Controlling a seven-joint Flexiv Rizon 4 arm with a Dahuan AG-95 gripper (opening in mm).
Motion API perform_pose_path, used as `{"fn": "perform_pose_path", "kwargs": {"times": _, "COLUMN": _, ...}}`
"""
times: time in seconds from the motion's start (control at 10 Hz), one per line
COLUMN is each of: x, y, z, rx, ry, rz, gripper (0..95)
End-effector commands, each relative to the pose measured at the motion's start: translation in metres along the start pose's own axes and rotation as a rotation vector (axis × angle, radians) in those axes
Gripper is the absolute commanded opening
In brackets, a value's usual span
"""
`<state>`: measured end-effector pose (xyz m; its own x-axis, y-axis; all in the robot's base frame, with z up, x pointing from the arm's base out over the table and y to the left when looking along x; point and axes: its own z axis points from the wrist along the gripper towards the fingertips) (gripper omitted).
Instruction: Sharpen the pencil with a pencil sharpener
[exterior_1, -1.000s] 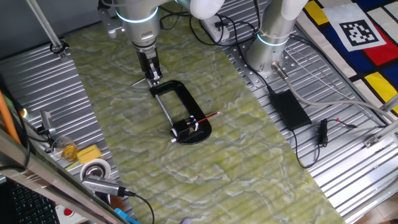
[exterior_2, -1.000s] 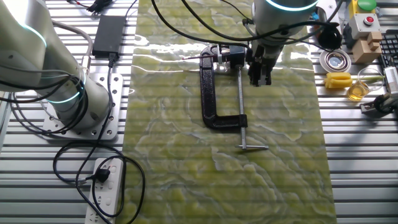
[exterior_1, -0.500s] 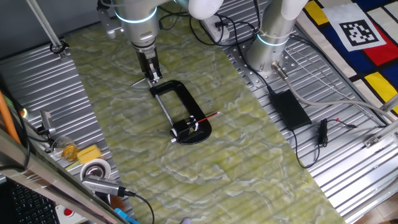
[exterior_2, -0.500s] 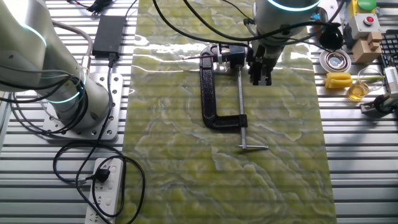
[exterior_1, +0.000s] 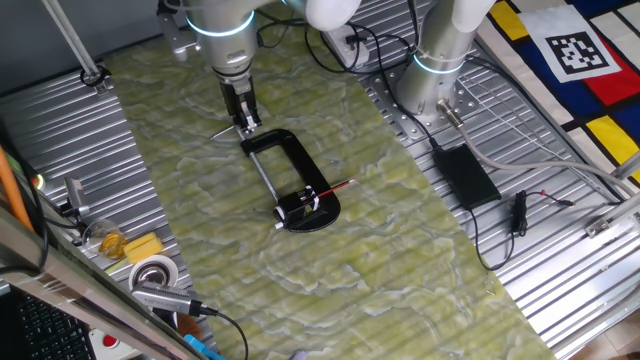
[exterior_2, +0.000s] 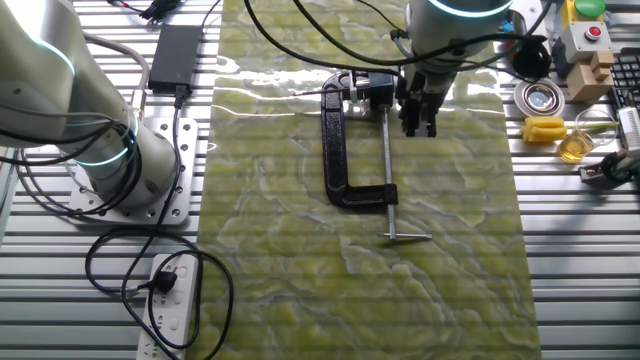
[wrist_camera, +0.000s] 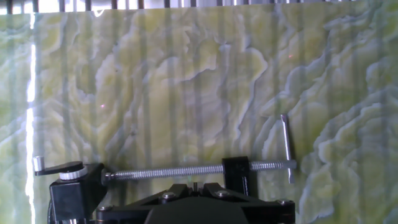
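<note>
- One fixed view: nothing has moved over the last second. The gripper (exterior_1: 245, 120) hangs over the far T-handle end of the C-clamp (exterior_1: 310, 211), so the task looks paused before contact. The pencil (exterior_1: 338, 188) sticks out of the sharpener's base end, away from the gripper. The fingers are together.
- The other fixed view: again unchanged. The gripper (exterior_2: 418, 122) shows beside the C-clamp (exterior_2: 332, 150), touching nothing. Green mat (exterior_2: 450, 280) lies open beyond the C-clamp's T-handle, and clutter sits off the mat.
- Hand view: the C-clamp (wrist_camera: 168, 169) lies across the lower edge, with bare mat above. The pencil is out of view.
</note>
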<state>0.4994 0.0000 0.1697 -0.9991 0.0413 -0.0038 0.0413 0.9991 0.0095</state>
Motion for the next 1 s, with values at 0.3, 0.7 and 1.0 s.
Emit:
{"fn": "perform_pose_path", "kwargs": {"times": 0.3, "x": -0.0008, "y": -0.0002, "z": -0.0001, "rx": -0.005, "ry": -0.016, "rz": 0.017, "gripper": 0.0}}
{"fn": "perform_pose_path", "kwargs": {"times": 0.7, "x": -0.0008, "y": -0.0002, "z": -0.0001, "rx": 0.001, "ry": -0.016, "rz": -0.044, "gripper": 0.0}}
{"fn": "perform_pose_path", "kwargs": {"times": 1.0, "x": -0.0008, "y": -0.0002, "z": -0.0001, "rx": -0.039, "ry": 0.001, "rz": -0.136, "gripper": 0.0}}
